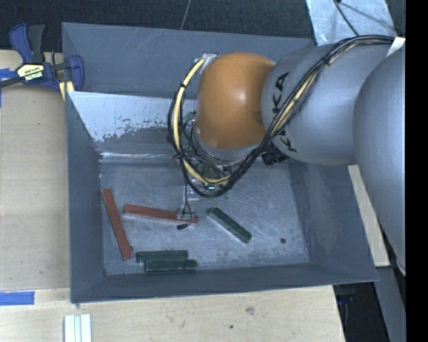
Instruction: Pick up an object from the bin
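Bin [82, 212]: grey metal, its floor scuffed pale; it spreads all around the claw.
Arm [328, 105]: its orange cover [232, 102] and cables hide the floor behind the claw.
Claw [187, 216]: low, at the right end of a flat-lying red-brown stick [153, 212]; apart or together, cannot tell.
Other sticks: slanted red-brown one [118, 223] well left; dark green one [232, 226] just right; dark green pair [165, 261] below-left.

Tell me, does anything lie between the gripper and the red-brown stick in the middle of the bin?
Nothing visible does. The gripper is at the right end of the red-brown stick as the camera sees it. The dark green stick lies apart, further right.
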Robot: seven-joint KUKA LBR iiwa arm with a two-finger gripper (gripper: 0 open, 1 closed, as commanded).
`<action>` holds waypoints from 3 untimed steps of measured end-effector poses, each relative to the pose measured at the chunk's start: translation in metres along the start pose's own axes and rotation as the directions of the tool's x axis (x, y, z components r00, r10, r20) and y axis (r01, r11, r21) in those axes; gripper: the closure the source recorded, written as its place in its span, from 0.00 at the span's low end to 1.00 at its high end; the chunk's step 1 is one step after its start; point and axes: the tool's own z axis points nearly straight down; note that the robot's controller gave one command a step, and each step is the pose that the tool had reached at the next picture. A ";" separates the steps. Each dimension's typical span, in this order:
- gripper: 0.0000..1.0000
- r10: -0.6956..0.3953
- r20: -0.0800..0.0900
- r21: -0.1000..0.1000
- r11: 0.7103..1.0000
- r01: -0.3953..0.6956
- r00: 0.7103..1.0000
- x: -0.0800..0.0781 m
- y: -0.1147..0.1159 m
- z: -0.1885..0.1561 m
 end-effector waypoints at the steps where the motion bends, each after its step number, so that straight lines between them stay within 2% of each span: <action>1: 0.00 0.003 0.008 -0.001 1.000 -0.003 1.000 -0.002 0.000 -0.004; 2: 0.00 -0.064 0.001 -0.001 0.998 0.064 0.998 0.058 0.043 0.071; 3: 1.00 0.065 0.011 -0.002 0.998 -0.065 0.998 0.028 0.004 0.070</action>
